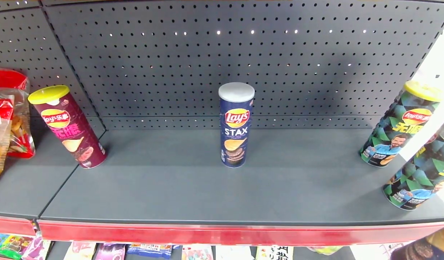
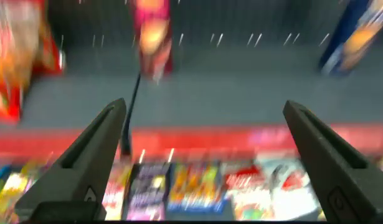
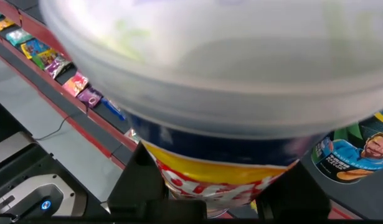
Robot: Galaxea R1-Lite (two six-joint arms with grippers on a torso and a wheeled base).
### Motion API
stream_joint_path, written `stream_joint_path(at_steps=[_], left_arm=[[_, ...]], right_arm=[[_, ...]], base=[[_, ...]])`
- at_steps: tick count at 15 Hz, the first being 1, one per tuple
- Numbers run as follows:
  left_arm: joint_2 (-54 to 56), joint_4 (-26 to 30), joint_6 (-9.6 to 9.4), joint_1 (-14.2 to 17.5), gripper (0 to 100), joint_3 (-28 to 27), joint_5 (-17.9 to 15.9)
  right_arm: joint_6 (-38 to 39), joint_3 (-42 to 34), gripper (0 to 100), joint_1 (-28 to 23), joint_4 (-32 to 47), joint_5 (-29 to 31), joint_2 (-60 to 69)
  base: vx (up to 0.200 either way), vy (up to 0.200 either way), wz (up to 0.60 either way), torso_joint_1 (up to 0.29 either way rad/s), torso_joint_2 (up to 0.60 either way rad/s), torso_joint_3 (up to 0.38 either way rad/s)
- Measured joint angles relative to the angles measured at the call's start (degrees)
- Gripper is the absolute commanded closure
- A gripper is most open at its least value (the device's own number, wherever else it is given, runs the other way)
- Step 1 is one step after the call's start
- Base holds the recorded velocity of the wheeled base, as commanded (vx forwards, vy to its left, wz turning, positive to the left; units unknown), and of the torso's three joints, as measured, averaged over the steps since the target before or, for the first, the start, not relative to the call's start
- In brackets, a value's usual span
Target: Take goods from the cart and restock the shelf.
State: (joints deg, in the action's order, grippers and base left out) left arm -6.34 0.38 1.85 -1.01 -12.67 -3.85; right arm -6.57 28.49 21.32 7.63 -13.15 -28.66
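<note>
1. Shelf [image 1: 222, 180] part-stocked: maroon can [image 1: 68, 126] near left edge, navy can [image 1: 235, 124] centre-back, green cans [image 1: 399, 126] at right edge.
2. Right gripper [image 3: 219, 186] clamped on blue can [image 3: 228, 149], prob. near shelf's right end; not yet placed.
3. Left gripper [image 2: 204, 106] spread, empty, facing shelf front edge.

A shop is shown, a snack aisle by its fittings; a dark metal shelf [image 1: 178, 187] is backed by a perforated panel [image 1: 207, 65] and edged with a red strip [image 1: 222, 234]; crisp tubes [image 1: 235, 124] are stood upright and well apart, labels turned outward; bagged snacks [image 1: 7, 119] are crowded at the left end; bright packets [image 1: 149, 250] are ranged along the tier below.
</note>
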Motion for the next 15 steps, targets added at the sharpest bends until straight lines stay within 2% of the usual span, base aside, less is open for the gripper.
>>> stream_joint_path(at_steps=[1,3,4,6,8,9,12,15], left_arm=[[-4.7,-0.2,0.46,-0.6,0,-5.2,-2.3],[-16.9,-0.5,-0.33,-2.4,0,-14.6,-10.5],[-23.0,-0.8,-1.72,-3.3,0,-18.1,-15.0],[-36.1,-2.9,-6.19,-5.3,0,-23.2,-23.5],[-47.0,-5.9,-10.30,-8.7,0,-26.1,-28.7],[-52.1,-7.2,-11.62,-11.5,0,-27.5,-30.3],[-64.5,-11.0,-14.23,-18.0,0,-31.3,-32.0],[-74.3,-17.5,-16.79,-20.4,0,-34.7,-32.4]], right_arm=[[0.0,0.4,100,0.0,0.0,0.0,-0.1],[0.0,1.4,100,0.0,0.0,0.1,-0.4],[0.0,2.0,100,0.0,0.1,0.2,-0.5],[0.0,3.3,100,-0.1,0.2,0.5,-0.8],[0.0,4.1,100,-0.2,0.2,0.6,-1.0],[0.0,4.3,100,-0.3,0.3,0.7,-1.1],[0.0,4.4,100,-0.4,0.3,0.7,-1.2],[0.0,4.5,100,-0.4,0.4,0.7,-1.2]], base=[[0.000,0.000,0.00,0.000,0.00,0.000],[0.000,0.000,0.00,0.000,0.00,0.000],[0.000,0.000,0.00,0.000,0.00,0.000],[0.000,0.000,0.00,0.000,0.00,0.000],[0.000,0.000,0.00,0.000,0.00,0.000],[0.000,0.000,0.00,0.000,0.00,0.000],[0.000,0.000,0.00,0.000,0.00,0.000],[0.000,0.000,0.00,0.000,0.00,0.000]])
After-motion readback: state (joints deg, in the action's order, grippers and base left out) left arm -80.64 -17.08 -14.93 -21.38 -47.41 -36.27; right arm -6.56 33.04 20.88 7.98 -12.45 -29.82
